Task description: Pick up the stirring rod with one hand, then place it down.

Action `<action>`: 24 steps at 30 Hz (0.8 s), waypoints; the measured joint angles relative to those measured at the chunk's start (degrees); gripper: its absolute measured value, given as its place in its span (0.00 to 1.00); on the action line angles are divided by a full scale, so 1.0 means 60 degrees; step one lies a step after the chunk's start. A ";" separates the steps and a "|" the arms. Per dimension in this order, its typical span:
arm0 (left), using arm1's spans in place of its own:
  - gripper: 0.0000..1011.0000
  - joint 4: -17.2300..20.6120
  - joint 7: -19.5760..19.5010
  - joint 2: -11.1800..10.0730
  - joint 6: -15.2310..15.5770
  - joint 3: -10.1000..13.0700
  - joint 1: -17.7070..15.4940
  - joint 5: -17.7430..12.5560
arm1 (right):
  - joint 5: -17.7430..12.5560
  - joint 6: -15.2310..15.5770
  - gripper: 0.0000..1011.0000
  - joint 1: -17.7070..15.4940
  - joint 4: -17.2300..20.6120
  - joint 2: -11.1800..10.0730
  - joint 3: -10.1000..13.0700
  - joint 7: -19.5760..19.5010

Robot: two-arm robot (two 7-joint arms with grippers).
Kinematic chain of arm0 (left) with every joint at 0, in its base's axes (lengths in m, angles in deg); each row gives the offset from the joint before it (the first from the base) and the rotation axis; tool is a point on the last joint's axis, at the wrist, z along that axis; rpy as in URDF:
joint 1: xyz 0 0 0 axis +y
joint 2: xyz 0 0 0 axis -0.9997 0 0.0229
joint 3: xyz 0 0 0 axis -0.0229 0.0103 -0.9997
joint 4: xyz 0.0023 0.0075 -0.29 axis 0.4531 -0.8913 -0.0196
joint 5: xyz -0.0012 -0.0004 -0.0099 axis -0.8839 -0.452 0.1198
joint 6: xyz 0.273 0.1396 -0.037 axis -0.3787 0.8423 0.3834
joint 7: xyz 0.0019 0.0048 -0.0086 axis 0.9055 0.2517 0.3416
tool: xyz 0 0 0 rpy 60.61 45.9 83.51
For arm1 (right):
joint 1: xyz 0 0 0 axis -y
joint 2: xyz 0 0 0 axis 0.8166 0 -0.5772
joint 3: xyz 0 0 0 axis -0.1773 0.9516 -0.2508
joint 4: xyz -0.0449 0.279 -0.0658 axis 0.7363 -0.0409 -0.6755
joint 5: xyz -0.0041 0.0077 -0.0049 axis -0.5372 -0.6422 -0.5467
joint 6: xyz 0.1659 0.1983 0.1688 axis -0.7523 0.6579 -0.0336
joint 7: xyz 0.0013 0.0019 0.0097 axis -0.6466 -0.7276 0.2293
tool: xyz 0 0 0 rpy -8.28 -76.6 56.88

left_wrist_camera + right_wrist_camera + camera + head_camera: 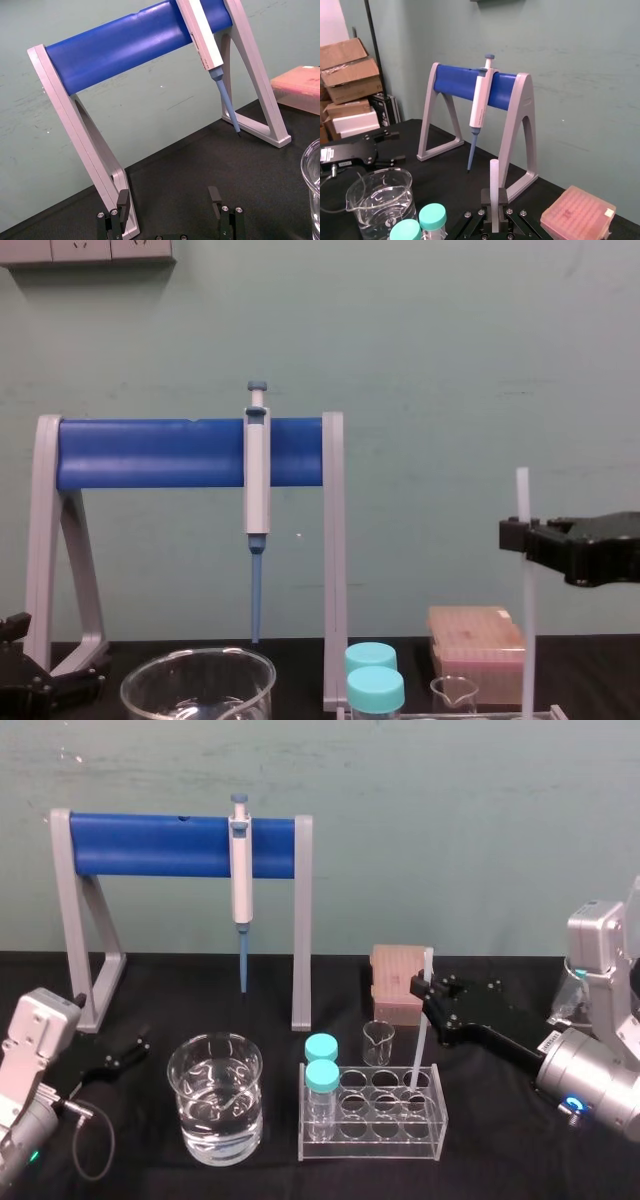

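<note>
Right gripper (423, 989) pinching stirring rod (418, 1040) on upper part. Rod near-upright, lower end at far-right well of clear tube rack (370, 1145); contact with rack unclear. Small beaker (378, 1042) just left of rod, pink tip box (395, 982) behind. Teal-capped vials (322, 1065) at rack's left end. Water beaker (215, 1098) farther left. Left gripper (122, 1057) spread, idle, near left by pipette stand (150, 845).

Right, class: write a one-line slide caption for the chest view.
Right tool grips the upright stirring rod; a pipette hangs on the stand beside it.
</note>
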 joint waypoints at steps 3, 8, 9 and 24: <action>0.99 0.0000 0.0000 0.0000 0.0000 0.0000 0.0001 -0.0001 | 0.0077 -0.0079 0.07 0.0014 -0.0127 0.0068 -0.0021 0.0085; 0.99 0.0000 0.0000 0.0000 0.0000 0.0000 0.0000 -0.0001 | 0.0288 -0.0192 0.07 0.0056 -0.0418 0.0245 -0.0073 0.0286; 0.99 0.0000 0.0000 0.0000 0.0000 0.0000 0.0000 0.0000 | 0.0315 -0.0199 0.07 0.0058 -0.0453 0.0265 -0.0077 0.0308; 0.99 0.0000 0.0000 0.0000 0.0000 0.0001 0.0001 0.0000 | 0.0685 -0.0172 0.07 0.0035 -0.0862 0.0560 -0.0006 0.0527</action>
